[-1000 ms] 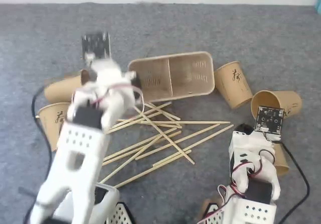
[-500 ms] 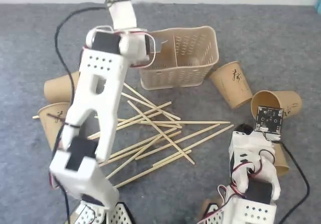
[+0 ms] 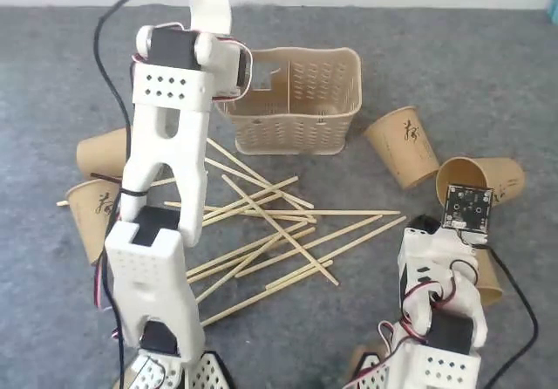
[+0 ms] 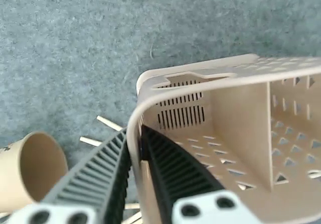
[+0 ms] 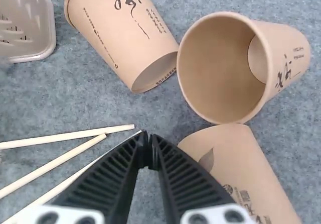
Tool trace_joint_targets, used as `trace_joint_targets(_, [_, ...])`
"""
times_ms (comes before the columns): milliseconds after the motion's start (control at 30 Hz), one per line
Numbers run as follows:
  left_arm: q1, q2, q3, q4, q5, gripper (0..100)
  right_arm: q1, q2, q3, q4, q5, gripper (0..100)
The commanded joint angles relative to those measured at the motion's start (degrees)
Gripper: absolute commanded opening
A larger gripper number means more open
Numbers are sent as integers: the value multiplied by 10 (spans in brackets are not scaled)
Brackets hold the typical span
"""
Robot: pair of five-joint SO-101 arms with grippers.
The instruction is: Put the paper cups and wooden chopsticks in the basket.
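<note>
The beige slotted basket (image 3: 301, 101) stands upright at the back of the grey carpet. My left gripper (image 3: 241, 73) is shut on its left wall; in the left wrist view the gripper (image 4: 139, 136) straddles the rim of the basket (image 4: 241, 108), one finger inside and one outside. Several wooden chopsticks (image 3: 270, 223) lie crossed in the middle. Two paper cups (image 3: 98, 153) (image 3: 87, 210) lie on their sides at the left, and three more (image 3: 405, 145) (image 3: 479, 178) (image 3: 490, 276) at the right. My right gripper (image 5: 146, 137) is shut and empty, low over the carpet beside those cups (image 5: 225, 68).
Grey carpet covers the whole floor, with a white wall edge along the back. The left arm's body (image 3: 166, 171) stretches over the left cups and some chopstick ends. Bare carpet lies behind and to the right of the basket.
The left arm has tipped the basket from lying on its side to upright and carried it farther back. The right arm has stayed still.
</note>
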Motion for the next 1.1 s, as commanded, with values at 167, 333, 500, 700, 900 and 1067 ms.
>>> trace_joint_targets(167, [-4, -96, 65, 23, -18, 13, 2, -5, -4, -13, 9, 13])
trace_joint_targets(333, [-8, -147, 13, 22, -5, 13, 1, -5, -2, -13, 9, 13])
trace_joint_targets(500, [6, -148, -2, 22, 10, 13, 1, -5, 9, -32, 9, 13])
trace_joint_targets(700, [4, -78, -5, 18, 35, 13, 1, -5, 9, -32, 9, 13])
trace_joint_targets(900, [4, -33, -24, -8, 85, 13, 1, -5, 9, -32, 9, 13])
trace_joint_targets(1067, [5, 14, -63, -8, 91, 44, 1, -5, 9, -32, 9, 13])
